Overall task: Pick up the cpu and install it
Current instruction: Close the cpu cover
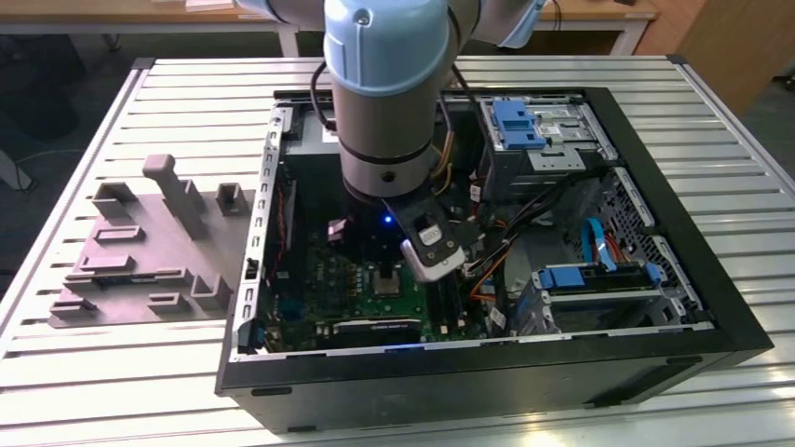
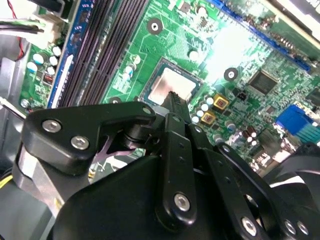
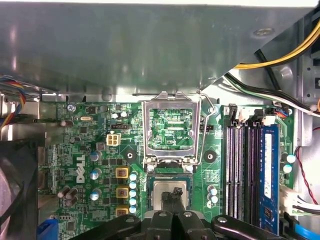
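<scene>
First wrist view, cpu [image 3: 161,195] flat, square in socket [image 3: 148,186]

An open black computer case [image 1: 733,307] is lying on a slatted worktop [image 1: 149,372], a grey fixture plate [image 1: 137,261] sitting just beside it on the exterior view's left. Inside, a green motherboard [image 3: 90,145] is showing, its socket frame [image 3: 171,131] apparently standing raised; 2 blue drive brackets [image 1: 516,123] are sitting toward the exterior view's right.

The arm [image 1: 383,102] reaches down into the open computer case [image 1: 695,312], over the cpu [image 1: 387,280].
</scene>
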Tool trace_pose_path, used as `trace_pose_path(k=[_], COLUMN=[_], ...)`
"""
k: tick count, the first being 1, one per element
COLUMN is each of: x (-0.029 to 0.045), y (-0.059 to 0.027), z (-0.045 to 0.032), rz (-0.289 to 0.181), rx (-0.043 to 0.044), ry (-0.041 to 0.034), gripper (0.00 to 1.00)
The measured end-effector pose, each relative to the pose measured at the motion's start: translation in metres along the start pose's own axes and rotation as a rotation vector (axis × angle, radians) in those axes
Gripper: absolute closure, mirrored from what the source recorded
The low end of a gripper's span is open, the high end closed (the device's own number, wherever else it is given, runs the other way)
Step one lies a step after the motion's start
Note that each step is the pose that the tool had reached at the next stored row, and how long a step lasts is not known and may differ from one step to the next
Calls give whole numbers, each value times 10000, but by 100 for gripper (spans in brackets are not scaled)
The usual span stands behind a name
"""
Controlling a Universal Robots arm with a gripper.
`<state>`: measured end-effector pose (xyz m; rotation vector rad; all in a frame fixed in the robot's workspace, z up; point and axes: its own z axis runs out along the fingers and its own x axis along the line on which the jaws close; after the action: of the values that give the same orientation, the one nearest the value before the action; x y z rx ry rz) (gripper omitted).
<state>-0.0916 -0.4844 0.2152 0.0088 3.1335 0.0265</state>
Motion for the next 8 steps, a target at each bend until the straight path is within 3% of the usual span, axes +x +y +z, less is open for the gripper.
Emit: trace_pose_path(k=[8], x=[0], y=[1], z=[-22], rz=[0], rx=[0], ry=[0], gripper=[89])
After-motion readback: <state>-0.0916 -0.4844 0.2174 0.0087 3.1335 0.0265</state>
